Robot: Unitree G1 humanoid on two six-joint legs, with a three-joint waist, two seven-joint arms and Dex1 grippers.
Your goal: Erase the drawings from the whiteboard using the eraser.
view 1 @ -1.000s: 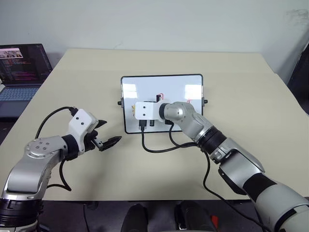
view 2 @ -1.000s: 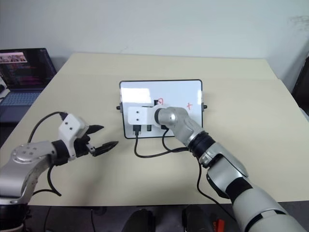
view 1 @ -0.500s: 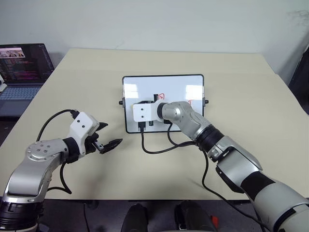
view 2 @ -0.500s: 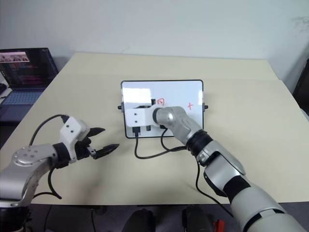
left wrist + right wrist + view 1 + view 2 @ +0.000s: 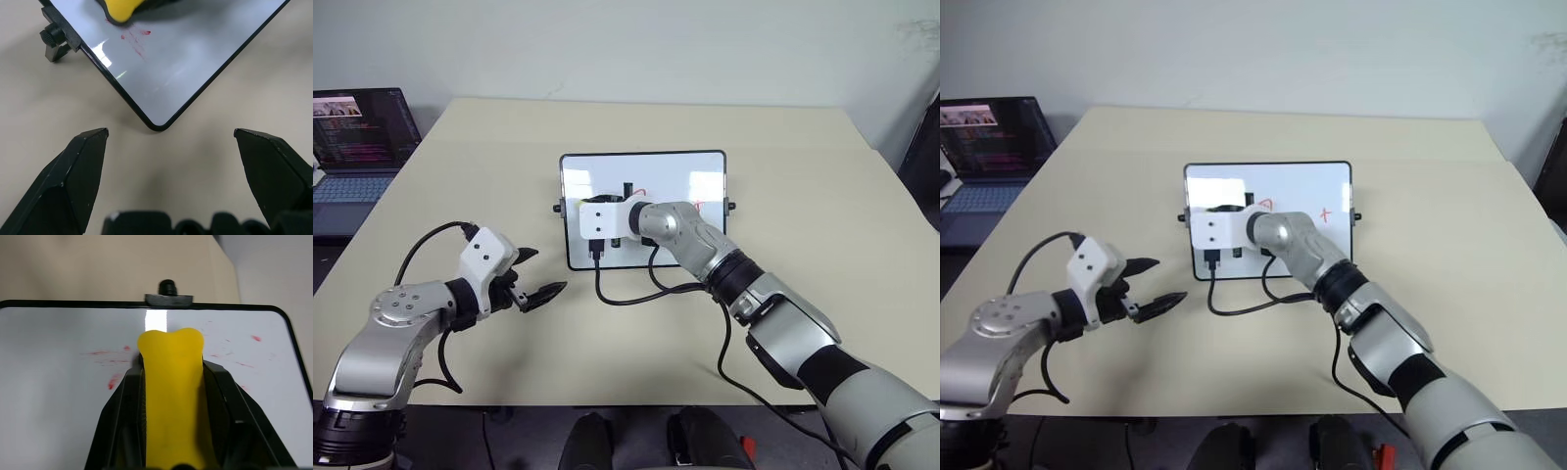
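The whiteboard (image 5: 705,176) lies flat in the middle of the table. On its left part my right gripper (image 5: 594,204) is shut on the yellow eraser (image 5: 171,382), whose tip sits near the board's left knob (image 5: 167,286). Faint red smears (image 5: 105,354) lie around the eraser (image 5: 122,7). Two red drawings remain, one at the board's middle (image 5: 641,193) and one at the right (image 5: 697,208). My left gripper (image 5: 543,272) hovers open over the bare table, just short of the board's near left corner (image 5: 157,127), holding nothing.
An open laptop (image 5: 357,137) stands on a separate surface at the far left. A black cable (image 5: 636,296) from the right wrist loops on the table in front of the board. The beige table (image 5: 822,225) extends widely to the right and behind the board.
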